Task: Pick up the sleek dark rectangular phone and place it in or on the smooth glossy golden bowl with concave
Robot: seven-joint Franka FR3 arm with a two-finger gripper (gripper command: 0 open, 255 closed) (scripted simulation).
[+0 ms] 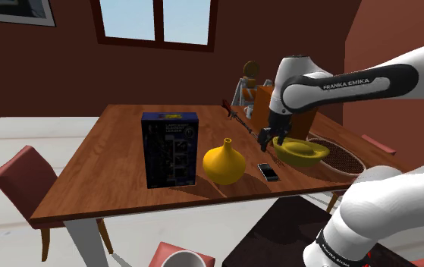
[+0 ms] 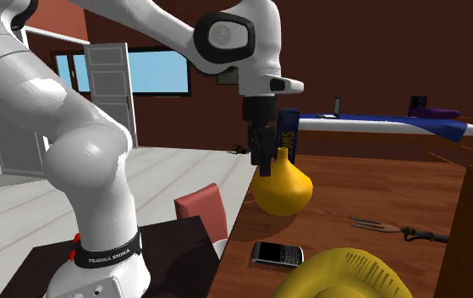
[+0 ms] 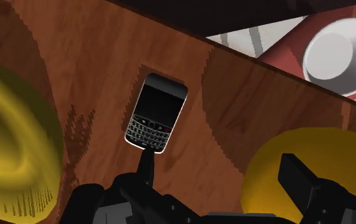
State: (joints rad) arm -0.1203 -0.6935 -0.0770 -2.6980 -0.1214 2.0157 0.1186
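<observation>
The dark phone [image 1: 268, 172] lies flat, screen up, near the front edge of the wooden table [image 1: 111, 155] in the shoulder view, between the yellow vase [image 1: 224, 162] and the golden bowl [image 1: 301, 152], touching neither. Just above it hangs the black gripper [image 1: 264, 141], its fingers spread apart and empty. Farther back, a window [image 1: 155, 19] sits in the brown wall

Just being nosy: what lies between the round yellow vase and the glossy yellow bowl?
The dark rectangular keypad phone lies flat on the wooden table between round yellow vase and glossy yellow bowl, seen in the shoulder view.
</observation>
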